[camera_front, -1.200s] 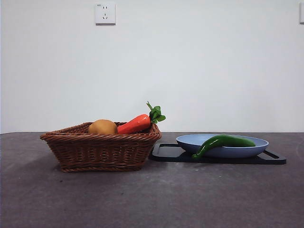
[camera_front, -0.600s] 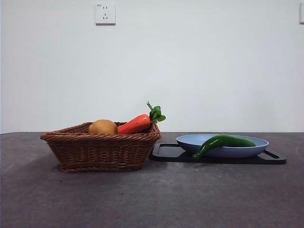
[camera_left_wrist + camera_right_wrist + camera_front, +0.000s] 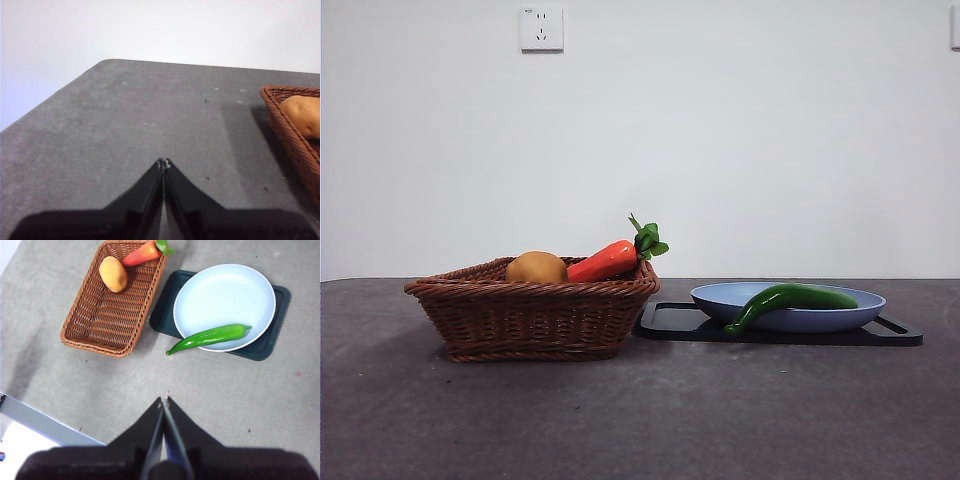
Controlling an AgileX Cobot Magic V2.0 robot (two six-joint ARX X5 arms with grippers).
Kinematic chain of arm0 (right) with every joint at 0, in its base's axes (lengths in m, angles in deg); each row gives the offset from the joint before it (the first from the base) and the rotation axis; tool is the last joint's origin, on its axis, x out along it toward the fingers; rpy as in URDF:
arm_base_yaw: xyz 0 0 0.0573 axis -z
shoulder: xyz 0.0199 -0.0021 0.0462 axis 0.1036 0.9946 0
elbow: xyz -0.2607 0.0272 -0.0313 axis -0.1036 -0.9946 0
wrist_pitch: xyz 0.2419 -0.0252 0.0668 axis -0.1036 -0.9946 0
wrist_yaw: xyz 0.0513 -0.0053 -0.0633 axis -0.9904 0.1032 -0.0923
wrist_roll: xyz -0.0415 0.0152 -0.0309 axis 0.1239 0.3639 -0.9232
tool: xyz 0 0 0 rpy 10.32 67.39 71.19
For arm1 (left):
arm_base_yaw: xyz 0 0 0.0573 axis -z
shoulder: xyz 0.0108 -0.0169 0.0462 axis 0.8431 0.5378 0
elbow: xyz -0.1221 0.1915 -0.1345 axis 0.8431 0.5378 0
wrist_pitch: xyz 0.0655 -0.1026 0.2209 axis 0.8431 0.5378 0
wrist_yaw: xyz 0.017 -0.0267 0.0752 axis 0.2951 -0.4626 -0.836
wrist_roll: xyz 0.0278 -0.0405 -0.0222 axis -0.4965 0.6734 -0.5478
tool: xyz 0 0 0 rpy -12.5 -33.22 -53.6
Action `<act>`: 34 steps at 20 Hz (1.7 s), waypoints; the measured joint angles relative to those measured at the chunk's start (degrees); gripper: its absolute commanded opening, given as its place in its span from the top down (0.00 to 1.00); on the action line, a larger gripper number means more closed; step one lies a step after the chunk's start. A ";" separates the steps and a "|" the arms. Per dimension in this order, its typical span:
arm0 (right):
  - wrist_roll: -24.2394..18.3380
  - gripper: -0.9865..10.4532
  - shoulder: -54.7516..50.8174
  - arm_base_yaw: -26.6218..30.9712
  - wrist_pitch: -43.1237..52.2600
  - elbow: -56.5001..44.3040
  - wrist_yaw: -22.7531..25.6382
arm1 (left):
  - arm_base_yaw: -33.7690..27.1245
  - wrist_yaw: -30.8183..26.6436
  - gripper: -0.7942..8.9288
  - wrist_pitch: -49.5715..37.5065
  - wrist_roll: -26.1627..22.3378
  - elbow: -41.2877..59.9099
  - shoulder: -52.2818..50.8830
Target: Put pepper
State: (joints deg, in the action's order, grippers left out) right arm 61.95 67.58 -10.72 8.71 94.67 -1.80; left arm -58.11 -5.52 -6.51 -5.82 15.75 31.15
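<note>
The green pepper [image 3: 790,300] lies across the near rim of a pale blue plate [image 3: 840,312], its pointed tip hanging past the black tray's near edge. From the right wrist view the pepper [image 3: 210,338] rests on the plate's [image 3: 220,295] edge. My right gripper [image 3: 164,401] is shut and empty, high above the table, well clear of the pepper. My left gripper [image 3: 163,162] is shut and empty over bare table beside the basket [image 3: 292,135]. Neither gripper shows in the front view.
A wicker basket [image 3: 530,315] stands left of the tray and holds a potato [image 3: 535,267] and an orange carrot [image 3: 605,260] with green leaves. The table's edge [image 3: 40,420] shows in the right wrist view. A wall socket [image 3: 541,28] is on the back wall.
</note>
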 measured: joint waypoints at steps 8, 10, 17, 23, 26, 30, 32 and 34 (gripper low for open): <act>0.00 0.90 0.00 0.00 0.00 0.00 0.00 | 0.00 0.00 0.91 0.00 0.00 0.00 0.00; -0.81 0.90 0.00 0.00 0.02 0.00 0.02 | 0.00 0.00 0.91 0.00 0.00 0.00 0.00; -3.43 0.90 -12.13 3.87 24.24 -13.09 -0.22 | 0.00 0.00 0.91 0.00 0.00 0.00 0.00; -3.23 0.90 -33.62 8.63 56.00 -50.88 0.02 | 0.00 0.00 0.91 0.00 0.00 0.00 0.00; -3.19 0.90 -39.56 9.14 62.62 -61.48 0.22 | 0.00 0.00 0.91 0.00 0.00 0.00 0.00; -1.90 0.90 -46.42 9.29 67.54 -72.35 1.01 | 0.00 0.00 0.91 0.00 0.00 0.00 0.00; -0.70 0.90 -48.81 9.29 69.18 -76.19 3.21 | 0.00 0.00 0.91 0.00 0.00 0.00 0.00; 0.68 0.90 -50.93 9.29 69.75 -79.47 5.73 | 0.00 0.00 0.91 0.00 0.00 0.00 0.00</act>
State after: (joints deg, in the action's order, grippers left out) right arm 62.63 16.65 -1.43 78.45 15.20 3.92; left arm -58.11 -5.52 -6.51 -5.82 15.75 31.15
